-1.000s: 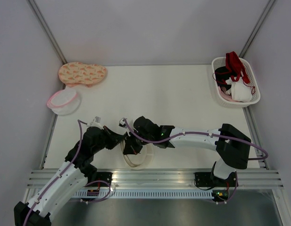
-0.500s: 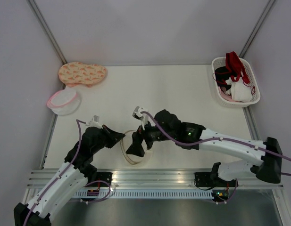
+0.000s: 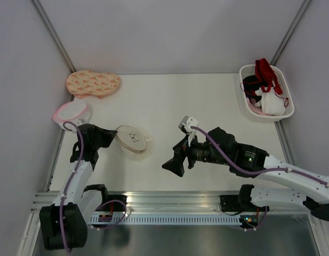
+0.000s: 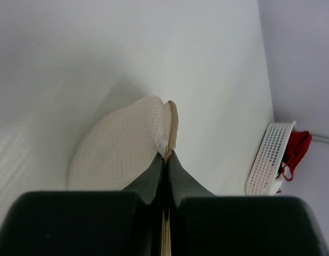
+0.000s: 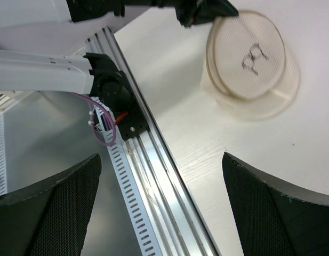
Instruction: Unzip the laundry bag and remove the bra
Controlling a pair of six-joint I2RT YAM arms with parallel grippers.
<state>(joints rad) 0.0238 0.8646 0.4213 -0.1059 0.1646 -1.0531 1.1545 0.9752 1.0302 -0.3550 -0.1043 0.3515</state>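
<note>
My left gripper is clamped on the rim of the bag, which is held up just right of it over the white table. My right gripper hangs spread and empty nearby. The bra sits in the basket, far right corner, nearer my right arm.

Matt mesh-cloth laundry bag
</note>
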